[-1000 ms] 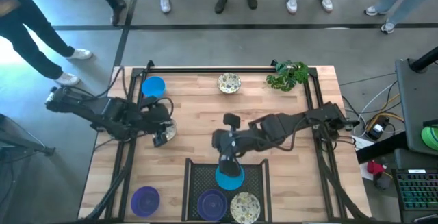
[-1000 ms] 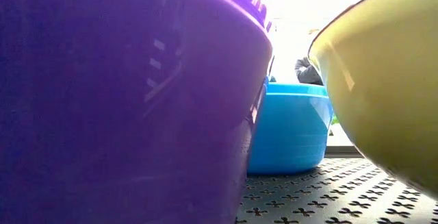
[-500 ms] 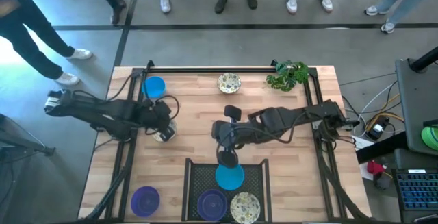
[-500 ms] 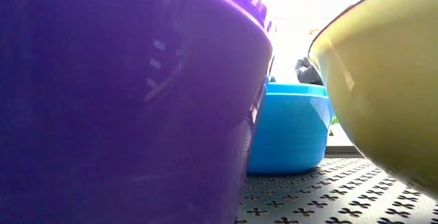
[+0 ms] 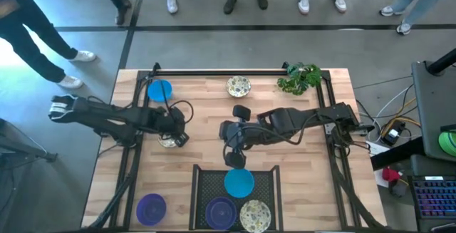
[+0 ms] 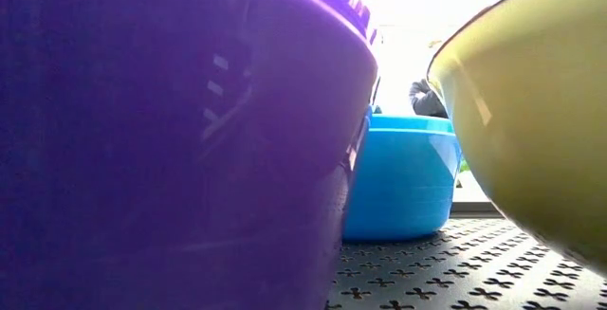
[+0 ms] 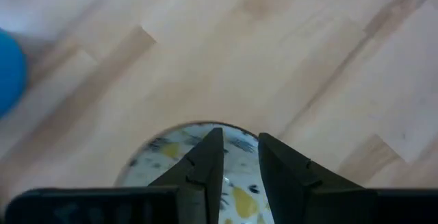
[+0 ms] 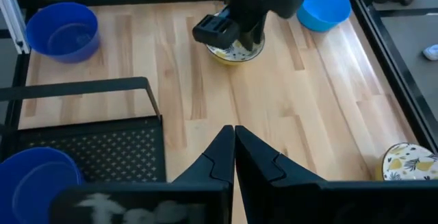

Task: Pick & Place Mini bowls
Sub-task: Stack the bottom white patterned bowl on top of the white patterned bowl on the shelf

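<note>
On the left of the bench (image 5: 199, 112), the left gripper (image 5: 173, 137) is down over a speckled cream bowl (image 8: 236, 50), its fingers (image 7: 205, 162) open astride the rim; the step seems to be grasping, so they must close next. Farther right, the right gripper (image 5: 235, 157) hangs closed and empty just behind the tray (image 5: 201, 183), where a blue bowl (image 5: 239, 183) already sits.

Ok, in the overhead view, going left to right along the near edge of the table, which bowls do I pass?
Purple bowl on the bare wood → purple bowl in the tray → speckled cream bowl in the tray. The blue bowl in the tray sits farther back, behind those two, so I leave it out.
</note>
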